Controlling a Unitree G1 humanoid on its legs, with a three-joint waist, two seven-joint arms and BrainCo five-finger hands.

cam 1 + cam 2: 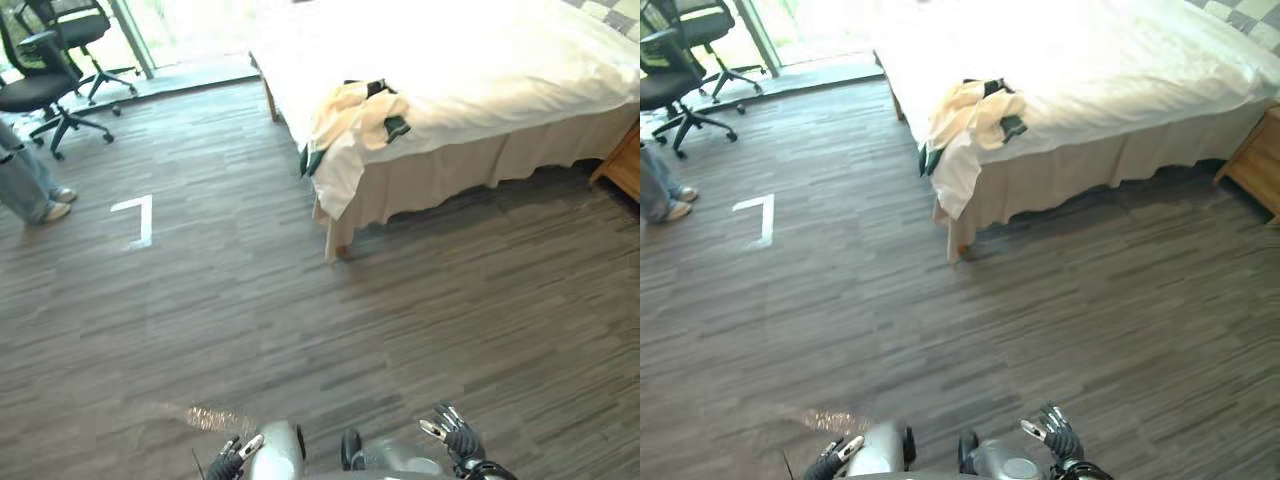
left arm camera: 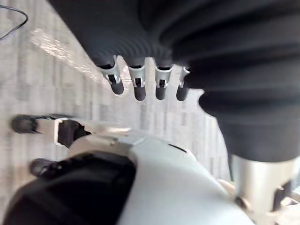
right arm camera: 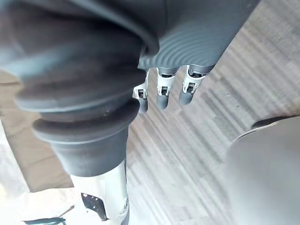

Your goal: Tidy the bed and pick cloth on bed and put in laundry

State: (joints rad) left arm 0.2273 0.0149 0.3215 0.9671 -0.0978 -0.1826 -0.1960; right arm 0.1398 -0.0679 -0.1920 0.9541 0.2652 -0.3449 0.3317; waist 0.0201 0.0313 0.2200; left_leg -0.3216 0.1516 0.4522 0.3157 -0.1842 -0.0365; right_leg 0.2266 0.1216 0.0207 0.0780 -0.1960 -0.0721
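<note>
In the left eye view a bed [image 1: 480, 60] with a smooth white cover stands on a floor [image 1: 200, 320] of grey-brown wood-grain planks, and a pleated beige skirt [image 1: 470, 165] hangs below the mattress. The cloth [image 1: 352, 112], a crumpled cream heap with dark green patches, lies on the bed's near left corner, and one fold droops over the edge. Out on the floor, well apart from the bed, is a white tape mark [image 1: 138, 218] bent in a right angle. Beyond it stands a black swivel chair [image 1: 45, 90] on a star base, with a person's legs [image 1: 25, 185] in loose jeans and pale shoes beside it. A wooden nightstand [image 1: 625, 160] shows past the bed's right end. At the bottom edge the left robot hand [image 1: 228, 464] and the right robot hand [image 1: 458, 437] hang low above the planks, far from the cloth, fingers loose and spread, holding nothing. The right eye view gives the same layout and shows, as the left one does, a strip of grey-and-white checked fabric [image 1: 1240, 12] at the bed's far right corner. In the left wrist view silver fingers [image 2: 139, 86] with dark rounded tips jut in a row from the ribbed cover, slack and empty, over the planks. The right wrist view shows that hand's fingers [image 3: 164, 91] likewise relaxed and bare, with the planks running slantwise past them.
</note>
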